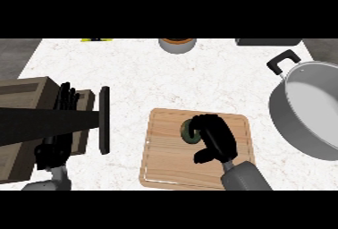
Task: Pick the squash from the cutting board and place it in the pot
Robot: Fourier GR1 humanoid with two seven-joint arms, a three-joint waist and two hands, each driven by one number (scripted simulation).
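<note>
Here the right hand (217, 136) curls round the dark green squash (188, 130) on the cutting board (165, 156).

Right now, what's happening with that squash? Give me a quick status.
Right hand curled on squash, not lifted off cutting board. Left hand resting open at left. Pot right, path unobstructed.

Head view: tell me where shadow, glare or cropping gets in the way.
Head view: even light, no glare; the pot is cut off by the right edge; the right hand curls over the squash on the cutting board, hiding part of it; the left hand sits among dark shapes at left.
</note>
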